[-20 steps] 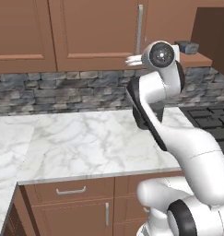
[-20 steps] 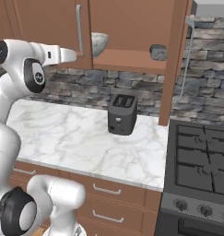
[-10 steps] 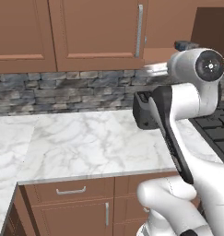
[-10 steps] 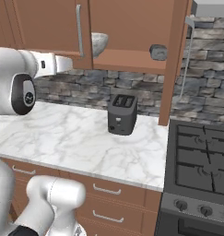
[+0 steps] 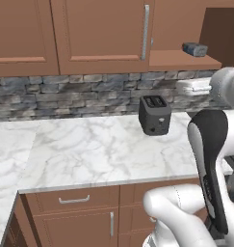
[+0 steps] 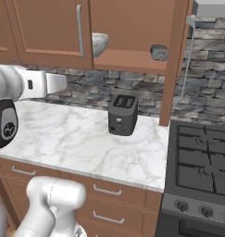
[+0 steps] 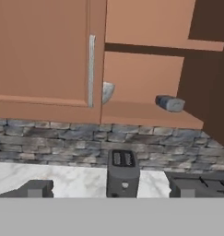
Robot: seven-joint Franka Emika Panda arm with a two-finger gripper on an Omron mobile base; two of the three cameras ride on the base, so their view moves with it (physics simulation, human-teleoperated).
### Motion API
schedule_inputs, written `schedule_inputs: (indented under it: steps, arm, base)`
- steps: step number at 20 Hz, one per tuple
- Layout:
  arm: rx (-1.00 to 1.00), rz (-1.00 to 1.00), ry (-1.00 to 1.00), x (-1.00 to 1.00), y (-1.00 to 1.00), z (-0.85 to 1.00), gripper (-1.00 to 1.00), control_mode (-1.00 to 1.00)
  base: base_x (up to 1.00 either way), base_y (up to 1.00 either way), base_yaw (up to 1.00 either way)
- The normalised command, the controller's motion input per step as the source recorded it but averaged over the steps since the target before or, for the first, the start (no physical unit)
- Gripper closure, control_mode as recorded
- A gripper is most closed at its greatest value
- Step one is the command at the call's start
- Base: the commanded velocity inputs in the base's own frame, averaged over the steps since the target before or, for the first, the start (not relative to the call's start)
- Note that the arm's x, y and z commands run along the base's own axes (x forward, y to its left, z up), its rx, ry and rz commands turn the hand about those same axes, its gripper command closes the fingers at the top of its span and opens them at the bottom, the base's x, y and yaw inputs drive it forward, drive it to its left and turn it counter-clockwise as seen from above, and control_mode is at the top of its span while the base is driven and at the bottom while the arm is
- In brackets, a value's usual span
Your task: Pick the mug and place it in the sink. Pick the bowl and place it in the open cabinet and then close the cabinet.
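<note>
The grey-white speckled bowl (image 6: 100,44) sits on the lower shelf of the open cabinet (image 6: 128,65), its left half hidden behind the closed neighbouring door. From the hand, the bowl (image 7: 107,91) peeks out just right of that door's silver handle (image 7: 91,69). My gripper (image 7: 111,189) is open with nothing between its wide-set fingertips (image 7: 36,188). It hangs back from the cabinet (image 7: 145,115), below shelf height and above the counter. My white hand (image 6: 53,83) reaches in from the left. The mug and the sink are out of view.
A dark toaster (image 5: 155,114) stands on the marble counter (image 5: 89,149) below the open cabinet. A small dark-grey block (image 6: 159,52) lies on the shelf's right end. The open door (image 6: 174,60) juts out edge-on. A gas stove (image 6: 202,162) is at right.
The arm has swung back from the cabinet and lower, toward the right in the left base view, uncovering the toaster. The gripper stays open; the bowl has not moved.
</note>
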Motion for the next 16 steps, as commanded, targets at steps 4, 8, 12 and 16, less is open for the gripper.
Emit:
schedule_inputs:
  steps: [4,8,12,16]
  arm:
    - [0.0,0.0,0.0,-1.0,-0.32,0.01,-1.0,-1.0]
    - [0.0,0.0,-0.01,-1.0,-0.38,0.0,-1.0,-1.0]
    - [0.0,0.03,-0.09,-1.0,-0.52,0.0,-1.0,-1.0]
    - [0.0,0.08,-0.09,-0.85,-0.47,0.0,-1.0,-1.0]
  base:
    - [0.0,0.0,0.0]
    - [0.0,0.0,0.0]
    - [0.0,0.0,0.0]
    - [0.0,0.0,0.0]
